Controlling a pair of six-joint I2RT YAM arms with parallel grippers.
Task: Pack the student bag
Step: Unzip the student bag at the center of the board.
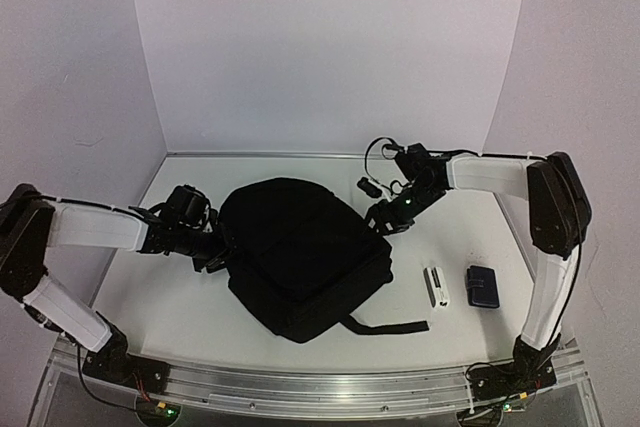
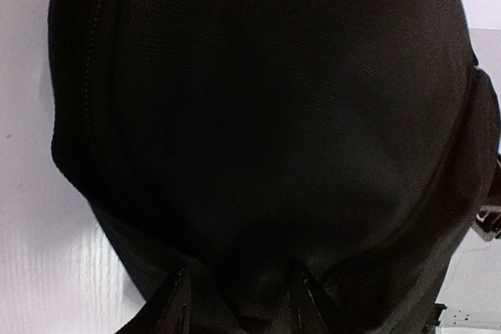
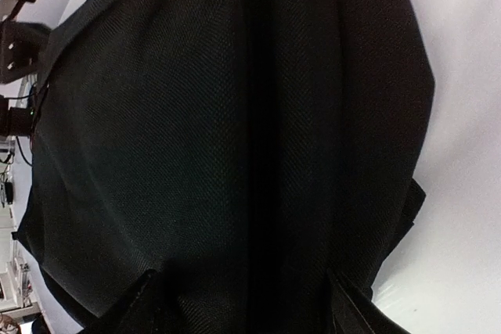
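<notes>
One white table (image 1: 160, 297) under everything, and the student bag (image 1: 300, 252) takes up the middle of it in your top view. It lies flat, black and closed-looking, with one strap trailing out toward the lower right of the frame.

Your left gripper (image 1: 222, 252) is at the bag's left edge. In the left wrist view the bag (image 2: 258, 131) fills almost the whole frame, and the gripper (image 2: 243, 303) at the bottom edge looks clenched on a puckered fold of the black fabric, with creases running in between the two fingers.

Your right gripper (image 1: 385, 217) sits at the bag's upper right corner. In the right wrist view the gripper (image 3: 246, 303) has its fingers closed on the bag, with a fold of the fabric pinched between them.

Right of the bag there's a small dark-blue case (image 1: 483, 285). Between it and the bag, apart from both, lies a narrow white item (image 1: 436, 285).

Smallest bit: a little black object (image 1: 368, 187) toward the back, near the right arm's wrist. Can't tell what it is.
</notes>
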